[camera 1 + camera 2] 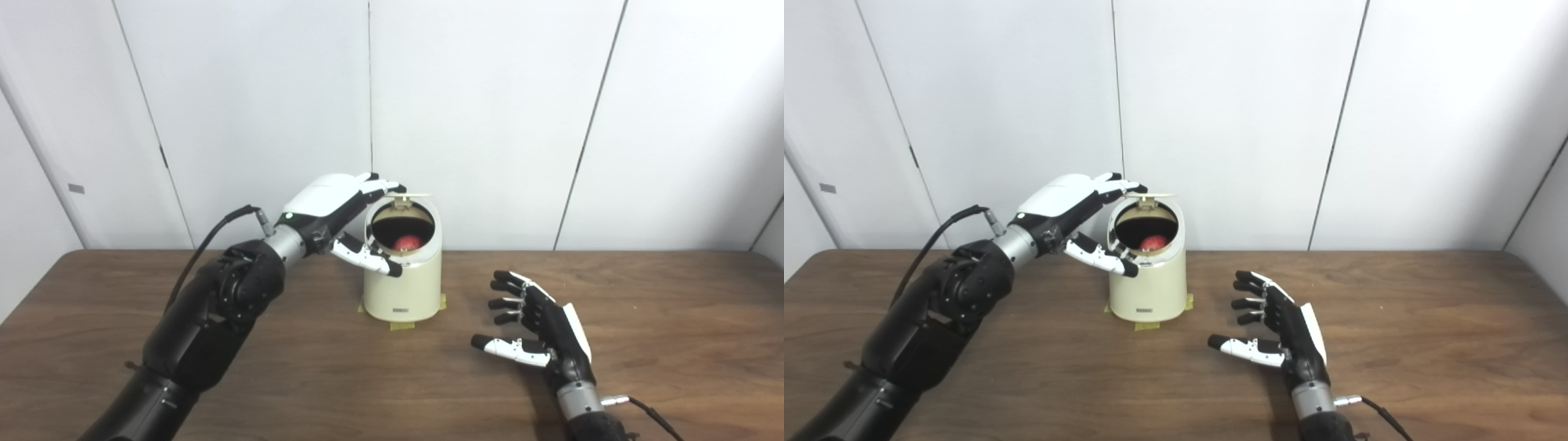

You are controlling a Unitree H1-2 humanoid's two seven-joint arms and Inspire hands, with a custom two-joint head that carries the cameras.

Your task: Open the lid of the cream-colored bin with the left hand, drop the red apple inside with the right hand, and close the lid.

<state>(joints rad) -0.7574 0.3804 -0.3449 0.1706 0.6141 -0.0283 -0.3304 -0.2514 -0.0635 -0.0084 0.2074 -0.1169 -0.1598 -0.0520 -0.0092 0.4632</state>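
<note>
The cream-colored bin (pixel 402 288) stands upright at the table's middle, its mouth facing me. The red apple (pixel 407 243) lies inside it. The lid (pixel 409 196) is raised flat above the mouth. My left hand (pixel 343 211) is at the bin's upper left, fingers reaching to the lid's edge and thumb by the rim; it is not closed around anything. My right hand (pixel 539 331) hovers low over the table to the bin's right, fingers spread, holding nothing.
Yellow tape pieces (pixel 401 325) mark the bin's base on the brown wooden table (pixel 674 343). White wall panels (pixel 490 110) stand close behind the table's far edge. A cable (pixel 649 413) trails from the right wrist.
</note>
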